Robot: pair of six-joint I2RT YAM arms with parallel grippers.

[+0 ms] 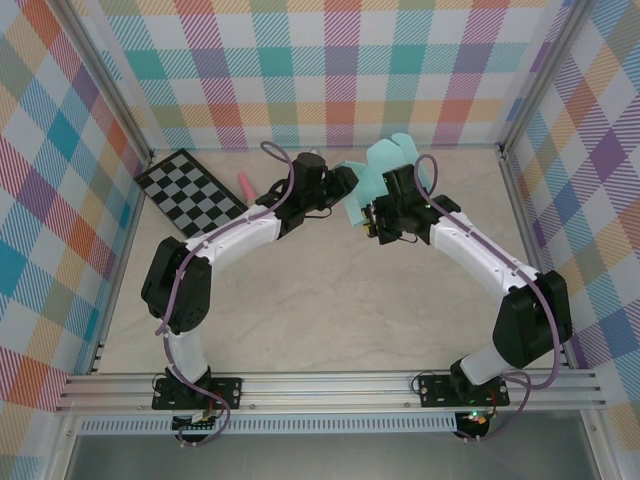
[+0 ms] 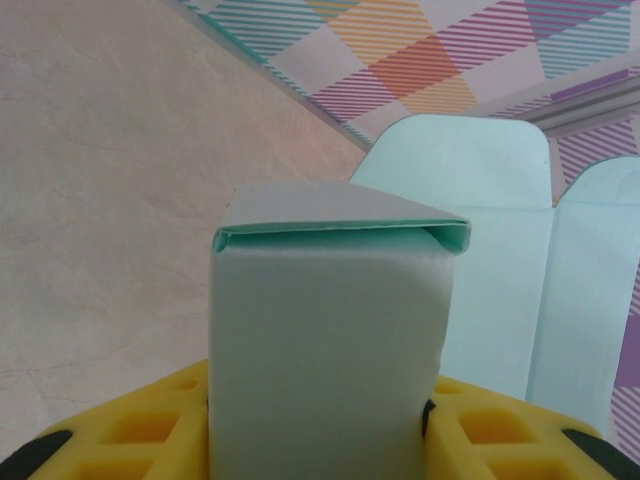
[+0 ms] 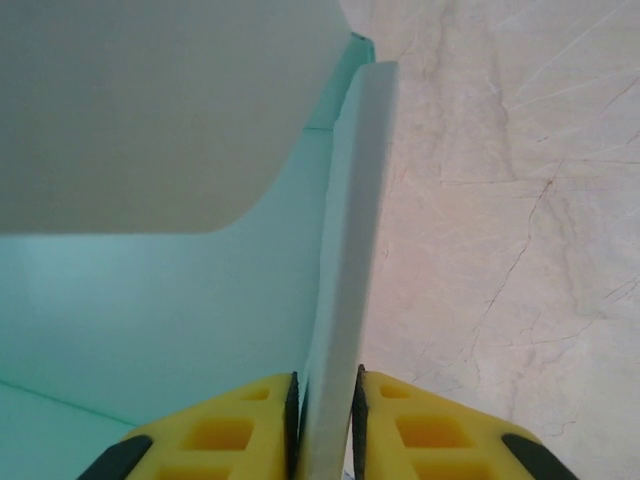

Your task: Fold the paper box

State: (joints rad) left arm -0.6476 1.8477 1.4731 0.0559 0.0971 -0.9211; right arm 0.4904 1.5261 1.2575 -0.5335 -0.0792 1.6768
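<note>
Paper box [image 1: 378, 172] stands out in the overhead view as a pale mint piece of card at the far middle of the table [image 1: 300, 320], close to the back wall, with its rounded flaps pointing up and away. My left claw [image 1: 345, 186] reaches it from the left and my right claw [image 1: 377, 218] from the near right, so both meet at the card. A checkerboard [image 1: 190, 190] lies flat in the far left corner, well apart from the box, and a small pink thing [image 1: 243, 184] sits just beside its right edge.

From my left wrist, the paper box [image 2: 330, 330] rises straight ahead as a folded-over section, its top panel creased down over the front. My left claw [image 2: 322, 430] holds this section at a wide spread, one yellow finger [image 2: 150, 435] against each side. Two open flaps stand behind it on the right.

From my right wrist, my right claw [image 3: 325, 420] is nearly closed, pinching a thin upright panel of the paper box [image 3: 150, 300] edge-on between its yellow fingers [image 3: 440, 430]. The rest of the card spreads to the left, and a flap hangs over it at the top.
</note>
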